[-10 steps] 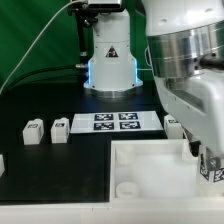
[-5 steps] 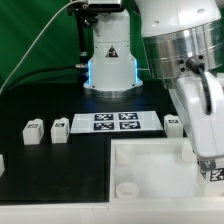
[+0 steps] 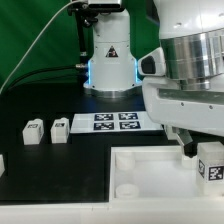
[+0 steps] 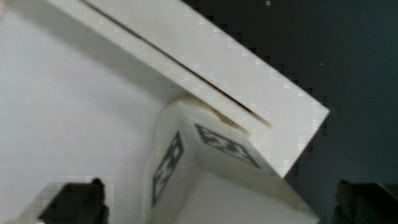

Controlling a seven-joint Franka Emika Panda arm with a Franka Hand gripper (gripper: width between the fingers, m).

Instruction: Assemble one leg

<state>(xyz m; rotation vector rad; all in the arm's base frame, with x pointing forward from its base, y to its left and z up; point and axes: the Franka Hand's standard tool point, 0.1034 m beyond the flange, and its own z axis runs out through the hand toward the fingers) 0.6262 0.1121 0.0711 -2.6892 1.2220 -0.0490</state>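
Observation:
A leg, a small white block with a black-and-white tag, is at the exterior view's right edge, over the large white tray. My gripper is around it. In the wrist view the leg is between the two dark fingers, close to the tray's corner wall. A gap shows on each side of the leg, so the jaws stand open. Two more legs stand on the black table at the exterior view's left.
The marker board lies behind the tray. The robot base stands at the back. A round socket shows in the tray's near left corner. Another white part shows at the left edge.
The wrist has turned and the arm's big white housing now hangs higher across the exterior view's right. The leg's tag faces the camera about as squarely and sits about as high as before.

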